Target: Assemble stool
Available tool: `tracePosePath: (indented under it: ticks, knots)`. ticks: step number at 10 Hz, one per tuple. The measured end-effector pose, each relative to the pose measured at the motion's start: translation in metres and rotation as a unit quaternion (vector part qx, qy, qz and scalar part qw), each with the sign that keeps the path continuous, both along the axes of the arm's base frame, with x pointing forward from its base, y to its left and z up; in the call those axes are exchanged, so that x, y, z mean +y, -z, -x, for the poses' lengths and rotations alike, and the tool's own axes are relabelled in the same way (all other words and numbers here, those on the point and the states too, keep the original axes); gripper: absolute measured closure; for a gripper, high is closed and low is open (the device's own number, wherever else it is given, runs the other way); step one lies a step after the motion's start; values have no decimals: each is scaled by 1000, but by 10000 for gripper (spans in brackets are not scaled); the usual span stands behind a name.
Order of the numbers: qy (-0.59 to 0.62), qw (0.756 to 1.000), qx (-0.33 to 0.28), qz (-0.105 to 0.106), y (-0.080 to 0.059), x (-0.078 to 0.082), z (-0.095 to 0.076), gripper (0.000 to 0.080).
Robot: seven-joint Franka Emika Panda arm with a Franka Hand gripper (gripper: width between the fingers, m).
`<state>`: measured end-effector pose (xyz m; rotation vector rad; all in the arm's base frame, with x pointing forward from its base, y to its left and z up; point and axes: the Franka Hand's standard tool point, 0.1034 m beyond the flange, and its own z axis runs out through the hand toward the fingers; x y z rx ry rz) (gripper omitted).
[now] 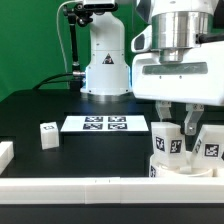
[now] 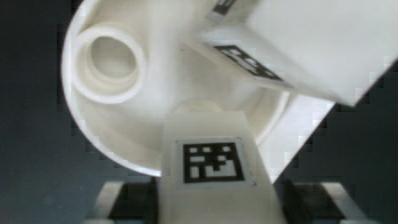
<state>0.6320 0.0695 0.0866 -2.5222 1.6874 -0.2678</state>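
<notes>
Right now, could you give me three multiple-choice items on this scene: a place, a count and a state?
1. Where is the loose small white blocky plastic leg?
A. on the exterior view's left of the flat white marker board
B. on that board
C. hanging in the air
2. How many tags does the marker board carry?
A. two
B. four
C. six
3. How is the two-finger gripper?
A. wide open
B. shut on a tagged white leg
C. out of view
Answers: 1 A, it stands apart on the black table; 2 B, four squares show; 3 B, its jaws clamp that leg's sides.
</notes>
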Motion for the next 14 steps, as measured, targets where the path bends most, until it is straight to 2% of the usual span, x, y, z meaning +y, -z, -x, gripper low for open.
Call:
tracePosePath:
  ticks: [3, 7, 10, 13, 14]
  knots:
    - [120, 992, -4, -47, 3, -3, 0, 459]
    - [298, 949, -5, -105, 3, -1, -1, 459]
    - [369, 920, -3, -128, 3, -2, -3, 459]
    - [366, 922, -3, -128, 3, -1, -2, 432]
    - [366, 922, -3, -128, 3, -1, -2, 237]
